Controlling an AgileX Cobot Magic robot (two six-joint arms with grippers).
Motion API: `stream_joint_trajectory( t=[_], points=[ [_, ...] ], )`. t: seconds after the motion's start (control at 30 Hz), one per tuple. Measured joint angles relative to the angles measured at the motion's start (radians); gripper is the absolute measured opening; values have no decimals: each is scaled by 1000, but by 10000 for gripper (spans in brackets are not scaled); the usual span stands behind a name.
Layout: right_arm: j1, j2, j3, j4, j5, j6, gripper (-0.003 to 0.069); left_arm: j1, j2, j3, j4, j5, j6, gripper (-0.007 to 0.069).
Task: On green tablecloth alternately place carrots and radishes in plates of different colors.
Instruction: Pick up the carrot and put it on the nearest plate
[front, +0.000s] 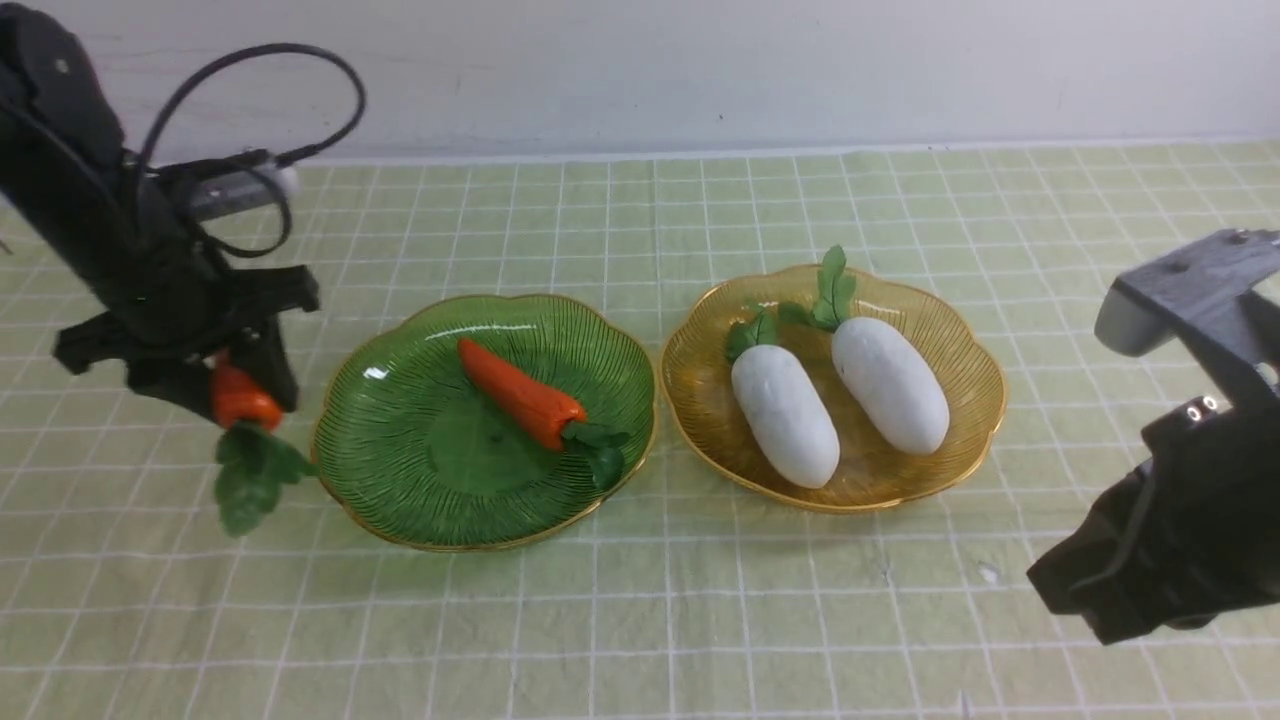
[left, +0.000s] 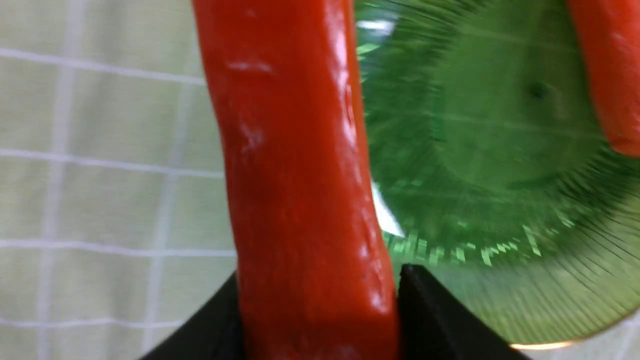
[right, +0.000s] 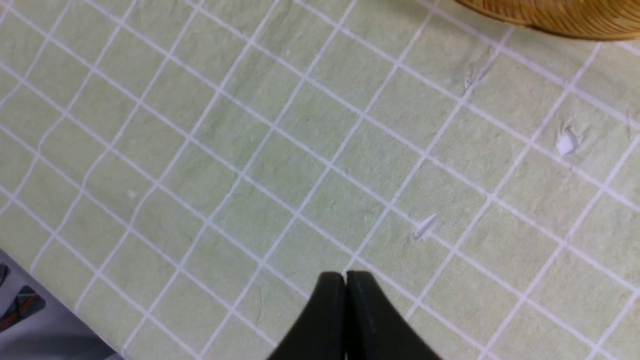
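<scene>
Left gripper (front: 234, 378) clamps a carrot (front: 240, 402) just beside the green plate (front: 400, 335) — the other carrot (front: 520, 392) lies in it — while both radishes (front: 785, 415) sit in the amber plate (front: 965, 345) and the right gripper (right: 346, 285) hangs closed, empty.

left plate (front: 400, 470): first carrot (front: 520, 392) in it | right plate (front: 965, 400) just beside: left radish (front: 785, 415), right radish (front: 890, 385) in it | second carrot (front: 240, 400) in left end effector (front: 228, 385), left of left plate

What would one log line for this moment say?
left claw: shut on held carrot, beside green plate | right claw: shut, empty | green plate: one lying carrot | amber plate: left radish, right radish
</scene>
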Motion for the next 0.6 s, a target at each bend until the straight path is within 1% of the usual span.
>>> stream_joint_trajectory(
  t=[0.07,0.1,0.13,0.2,0.23,0.33,0.37,0.4,0.43,0.47,0.5,0.6],
  points=[
    [0,0,0,1,-2,-1,-12,-43,16,0,-14,-11,13,307],
    [0,0,0,1,-2,-1,-12,-48,16,0,-15,-14,14,307],
    [0,0,0,1,-3,-1,-12,-82,35,0,-22,-38,25,307],
    [0,0,0,1,-3,-1,-12,-103,47,0,-24,-55,32,307],
    [0,0,0,2,-4,-1,-12,-132,65,1,-29,-81,35,309],
    [0,0,0,2,-5,-2,-12,-159,84,2,-33,-115,36,336],
    [0,0,0,2,-7,-3,-12,-167,89,2,-33,-134,37,370],
    [0,0,0,2,-7,-3,-12,-167,89,2,-33,-136,37,380],
    [0,0,0,2,-7,-4,-12,-168,89,2,-33,-144,36,419],
    [0,0,0,2,-7,-4,-12,-168,89,2,-33,-146,36,424],
    [0,0,0,2,-8,-4,-12,-168,89,2,-33,-152,34,459],
    [0,0,0,-2,-14,-8,-12,-168,89,2,-40,-151,33,496]
  ],
)
